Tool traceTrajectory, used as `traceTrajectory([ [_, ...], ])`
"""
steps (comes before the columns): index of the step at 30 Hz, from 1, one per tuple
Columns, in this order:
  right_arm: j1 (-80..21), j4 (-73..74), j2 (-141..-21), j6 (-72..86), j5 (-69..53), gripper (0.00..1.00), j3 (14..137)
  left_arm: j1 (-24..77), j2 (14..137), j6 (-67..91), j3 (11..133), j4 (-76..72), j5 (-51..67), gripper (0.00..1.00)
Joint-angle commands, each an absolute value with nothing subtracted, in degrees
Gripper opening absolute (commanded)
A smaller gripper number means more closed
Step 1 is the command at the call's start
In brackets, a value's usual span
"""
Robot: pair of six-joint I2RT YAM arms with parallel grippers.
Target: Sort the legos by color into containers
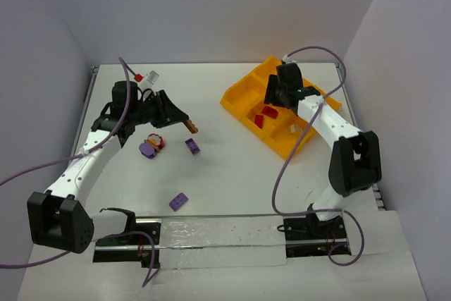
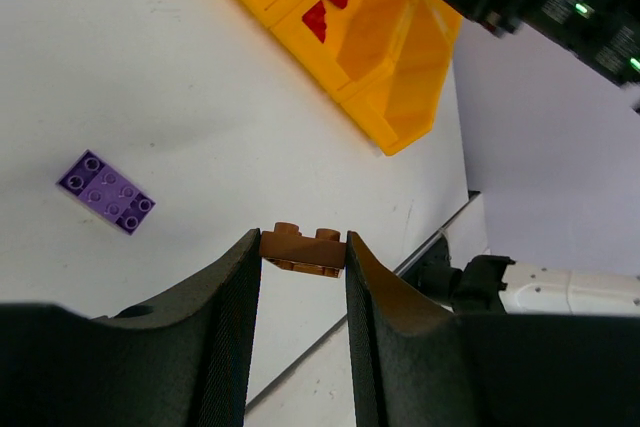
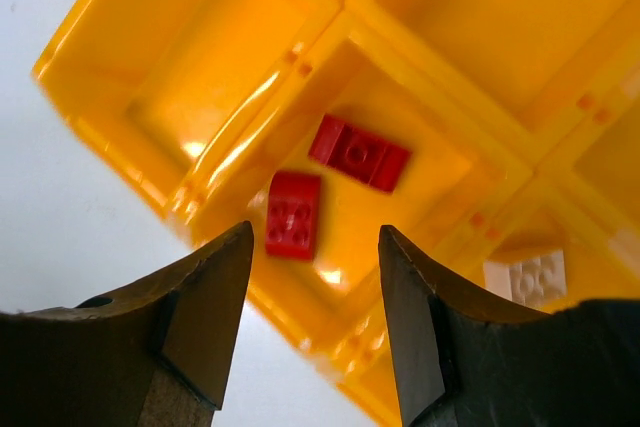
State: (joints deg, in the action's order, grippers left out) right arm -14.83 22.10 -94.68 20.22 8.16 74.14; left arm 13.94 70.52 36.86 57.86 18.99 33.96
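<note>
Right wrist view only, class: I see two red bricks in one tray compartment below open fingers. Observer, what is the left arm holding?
Observer: The left gripper is shut on a brown brick.
Operator: Any bricks not yet sorted?
Observer: Yes. One purple brick lies close by that gripper; a second purple brick lies apart from it, nearer the robot.
Operator: Anything stacked?
Observer: A small cluster, purple with red and white, sits just left of the first purple one.
</note>
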Motion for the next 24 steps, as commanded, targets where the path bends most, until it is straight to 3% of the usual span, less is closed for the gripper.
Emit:
traceTrajectory([
  [1, -22.8, 17.3, -84.4, 16.0, 17.4, 0.61, 69.6, 16.5, 73.6, 37.8, 61.4, 20.4, 29.0, 0.0],
  [5, -23.6, 8.6, -77.9, 22.6, 15.4, 0.66, 59.0, 19.1, 76.0, 38.2, 62.5, 19.5, 28.9, 0.0],
  [7, -20.5, 7.6, -77.9, 28.1, -0.9, 0.75, 57.9, 19.2, 76.5, 37.7, 62.6, 18.5, 30.1, 0.0],
  [10, -17.5, 6.9, -81.1, 26.5, -26.4, 0.76, 60.9, 19.2, 77.1, 35.2, 62.9, 17.5, 36.5, 0.0],
  [13, -18.9, 2.7, -81.0, 23.2, -41.3, 0.76, 61.4, 19.2, 78.0, 33.4, 63.1, 16.3, 41.2, 0.0],
  [20, -21.8, 3.4, -82.2, 18.7, -57.9, 0.79, 65.1, 19.2, 78.7, 33.6, 63.2, 11.1, 50.6, 0.0],
  [24, -24.6, 8.9, -84.5, 14.0, -59.5, 0.82, 69.0, 19.2, 78.4, 34.2, 63.0, 8.0, 53.5, 0.0],
])
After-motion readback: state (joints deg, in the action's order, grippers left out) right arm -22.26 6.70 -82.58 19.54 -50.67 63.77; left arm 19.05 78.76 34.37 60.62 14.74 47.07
